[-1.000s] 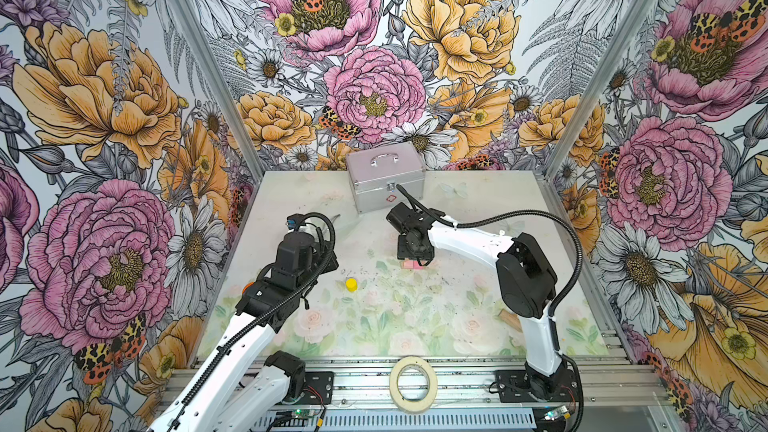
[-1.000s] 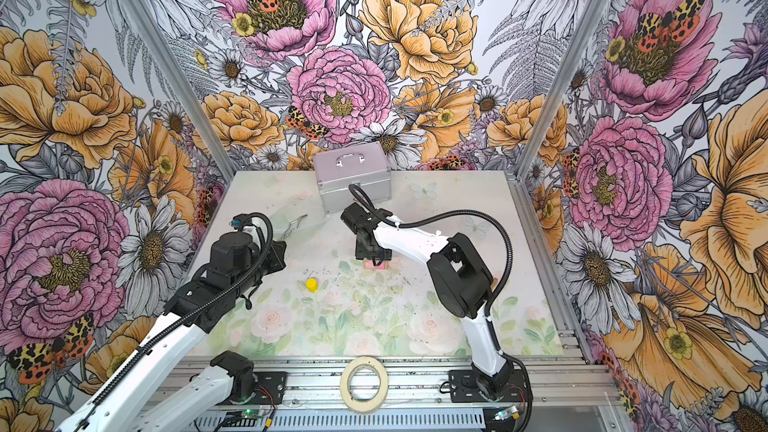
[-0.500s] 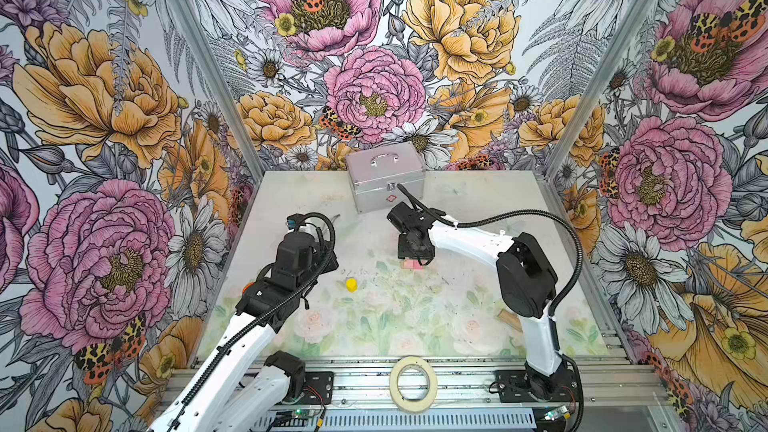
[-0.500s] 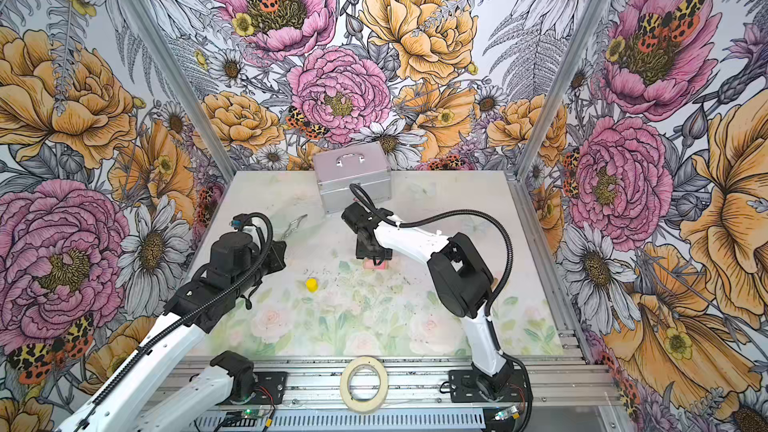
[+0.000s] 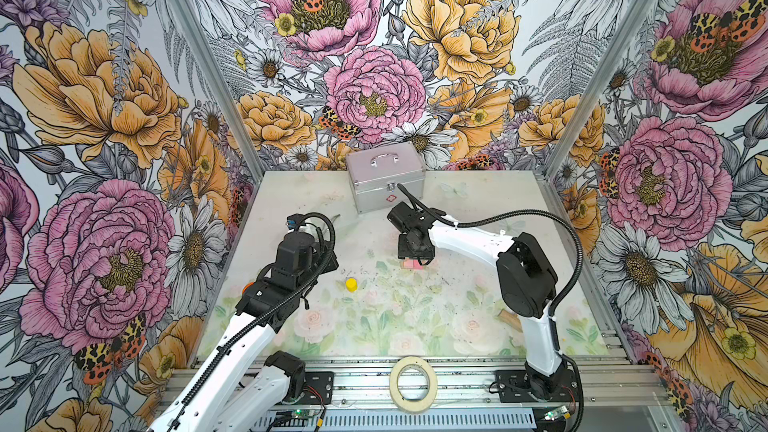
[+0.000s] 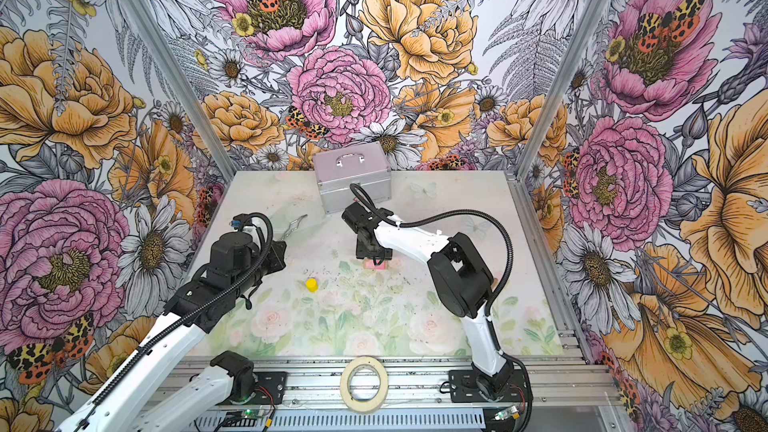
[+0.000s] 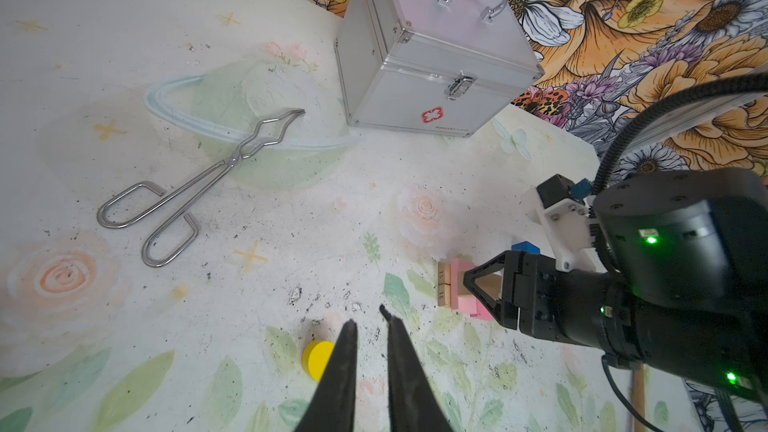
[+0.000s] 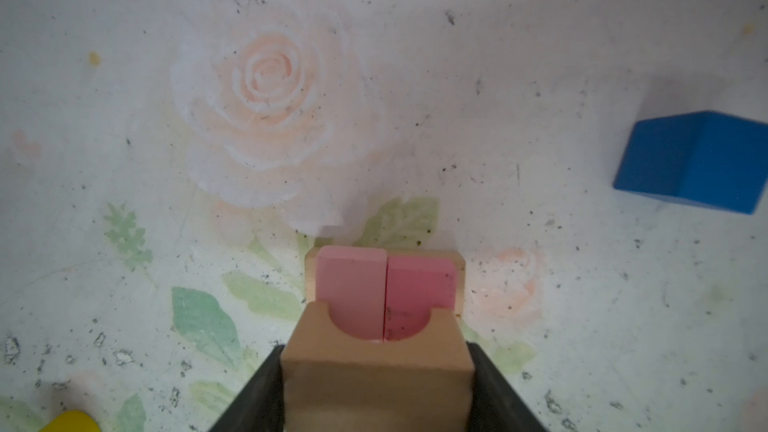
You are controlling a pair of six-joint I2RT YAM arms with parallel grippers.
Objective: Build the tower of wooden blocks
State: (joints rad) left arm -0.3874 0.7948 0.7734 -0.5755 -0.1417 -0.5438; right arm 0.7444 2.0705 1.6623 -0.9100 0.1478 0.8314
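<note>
My right gripper (image 8: 376,367) is shut on a tan wood block (image 8: 376,384) with a half-round notch. It holds the block just over two pink bricks (image 8: 349,284) lying side by side on tan bricks (image 7: 444,288); whether the block touches them I cannot tell. In both top views this gripper (image 5: 413,257) points down over the pink bricks (image 6: 376,264) mid-table. A small blue block (image 8: 698,160) lies a little apart from the stack. The yellow cylinder (image 5: 351,284) stands alone, just beside my left gripper (image 7: 368,317), whose fingers stand a narrow gap apart with nothing between them.
A silver case (image 5: 386,178) with a handle stands at the back. Metal tongs (image 7: 199,184) lie at the back left. A tape roll (image 5: 412,384) rests on the front rail. A wooden mallet handle (image 5: 509,317) shows behind the right arm.
</note>
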